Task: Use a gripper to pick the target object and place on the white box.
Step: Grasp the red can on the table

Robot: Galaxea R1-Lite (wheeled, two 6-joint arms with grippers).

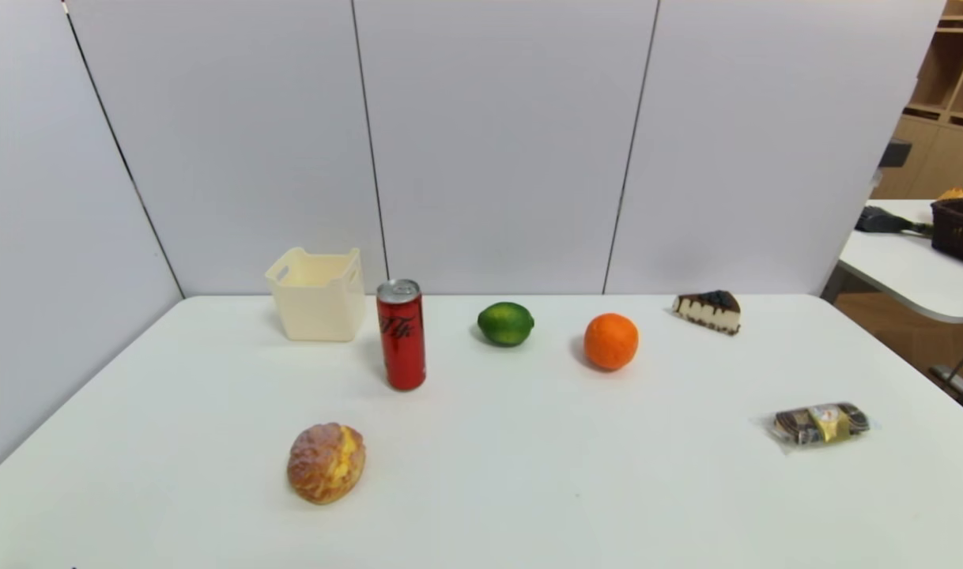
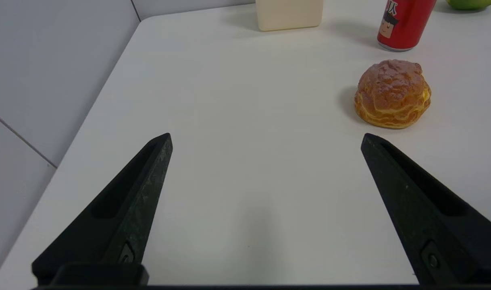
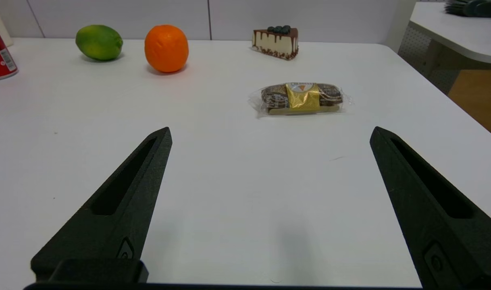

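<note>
Left wrist view: left gripper (image 2: 265, 139) jaws wide, holding nothing, red soda can (image 2: 404, 24) and white box (image 2: 290, 15) well beyond them; right gripper (image 3: 269, 133) likewise wide.

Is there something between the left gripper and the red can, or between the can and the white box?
The cream puff lies near the open left gripper's line to the red can, slightly nearer than the can. Nothing visible stands between the can and the white box, which are close neighbours.
</note>
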